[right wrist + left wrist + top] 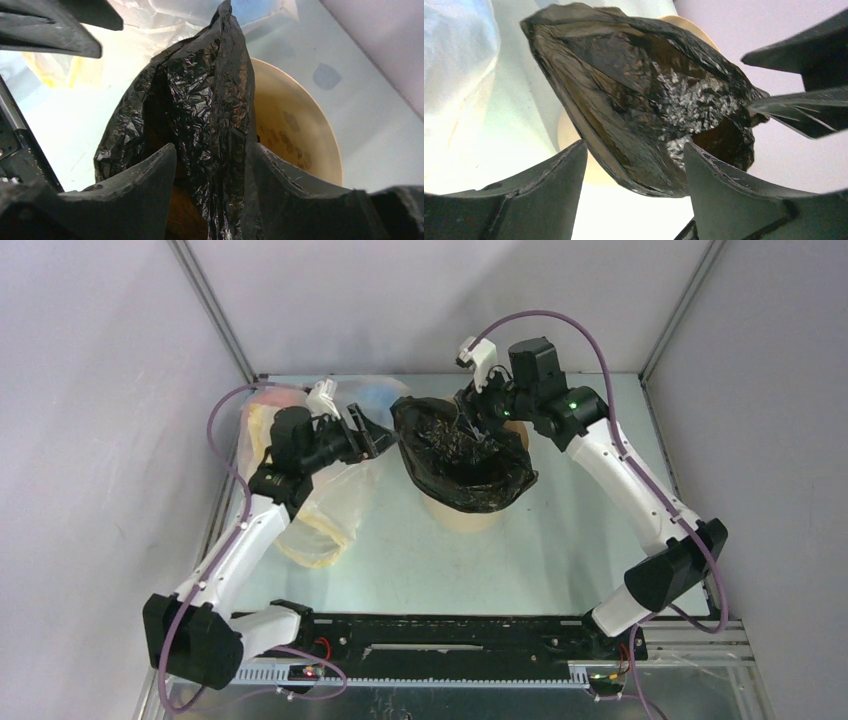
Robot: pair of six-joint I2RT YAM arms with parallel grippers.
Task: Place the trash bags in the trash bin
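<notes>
Up front from above, the black base rail (440, 635) spans the table (580, 550). Beyond it the trash bag (462, 455) drapes over the trash bin (465, 518), blocking most of its mouth. A clear tinted bag (318, 510) lies under the left arm.

Left wrist now: left gripper (635, 150) spread wide, gripping nothing, black plastic just ahead.

Right wrist: right gripper (211, 147) parted, 1 black fold filling the gap. Pinched or loose, can't tell. Bin's inner wall shows on 1 side.
</notes>
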